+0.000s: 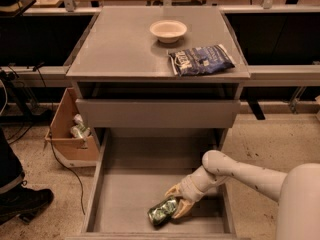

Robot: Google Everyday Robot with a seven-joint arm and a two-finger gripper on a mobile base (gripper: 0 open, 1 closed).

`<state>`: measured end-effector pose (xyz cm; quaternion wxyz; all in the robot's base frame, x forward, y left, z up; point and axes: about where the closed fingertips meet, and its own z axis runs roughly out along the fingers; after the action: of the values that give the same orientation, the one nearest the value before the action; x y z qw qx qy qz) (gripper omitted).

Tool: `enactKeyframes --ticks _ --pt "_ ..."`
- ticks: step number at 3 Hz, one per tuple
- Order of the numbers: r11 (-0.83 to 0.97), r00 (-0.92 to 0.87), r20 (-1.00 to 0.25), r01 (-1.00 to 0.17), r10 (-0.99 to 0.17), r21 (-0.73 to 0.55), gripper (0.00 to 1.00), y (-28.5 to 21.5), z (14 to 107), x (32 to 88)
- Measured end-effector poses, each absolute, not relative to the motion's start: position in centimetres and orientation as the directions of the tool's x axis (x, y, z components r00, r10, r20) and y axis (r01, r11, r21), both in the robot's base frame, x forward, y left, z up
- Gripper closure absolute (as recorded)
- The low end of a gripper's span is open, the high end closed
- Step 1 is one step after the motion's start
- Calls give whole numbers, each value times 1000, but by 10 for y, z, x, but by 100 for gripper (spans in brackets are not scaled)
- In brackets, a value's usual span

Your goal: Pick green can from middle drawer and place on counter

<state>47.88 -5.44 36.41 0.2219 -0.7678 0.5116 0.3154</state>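
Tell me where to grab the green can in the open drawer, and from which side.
Grip the green can across its round side wall, near mid-length. It lies on its side on the middle drawer floor, axis slanting toward the front left, so come from above and the right, where the gripper sits at its right end. Low walls probably rule out a level approach.

Gripper (176,201) low in the open middle drawer (129,194); green can (159,213) between its fingers
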Motion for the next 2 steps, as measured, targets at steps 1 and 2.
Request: enactKeyframes --ticks 1,2 --pt "-357 302 -674 -932 -674 -60 100 -59 385 481" --pt "-310 298 -633 -946 -715 -95 100 -69 425 486"
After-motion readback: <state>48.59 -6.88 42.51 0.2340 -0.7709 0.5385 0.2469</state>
